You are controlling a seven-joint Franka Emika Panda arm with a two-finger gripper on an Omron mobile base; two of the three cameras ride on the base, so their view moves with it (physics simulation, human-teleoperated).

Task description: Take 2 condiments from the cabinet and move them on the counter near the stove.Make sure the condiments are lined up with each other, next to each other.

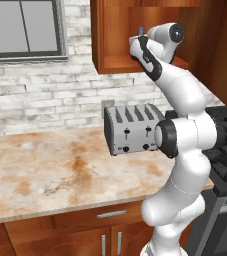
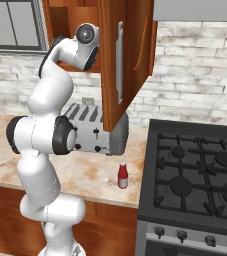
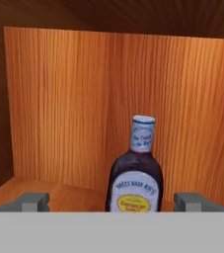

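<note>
Fingertips point(image 3: 30, 201) at 9 and 3 o'clock, our hand point(image 3: 112, 202) released wide | dark bottle point(image 3: 135, 175) upright at 12, dead ahead on cabinet point(image 3: 59, 99) shelf, between them, ungrasped | red bottle point(image 2: 123, 175) already on bench point(image 2: 92, 175) by stove point(image 2: 195, 175)

I'm working in a home kitchen: black gas stove point(image 2: 200, 175), silver toaster point(image 1: 131, 129) on a marbled counter point(image 1: 50, 170), wooden wall cabinet point(image 1: 120, 35), white brick wall point(image 1: 40, 95), window point(image 1: 22, 27).

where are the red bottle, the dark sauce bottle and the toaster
red bottle point(image 2: 122, 176), right base view, on its body
dark sauce bottle point(image 3: 135, 184), hand view, on its body
toaster point(image 1: 130, 131), left base view, on its front face
</note>
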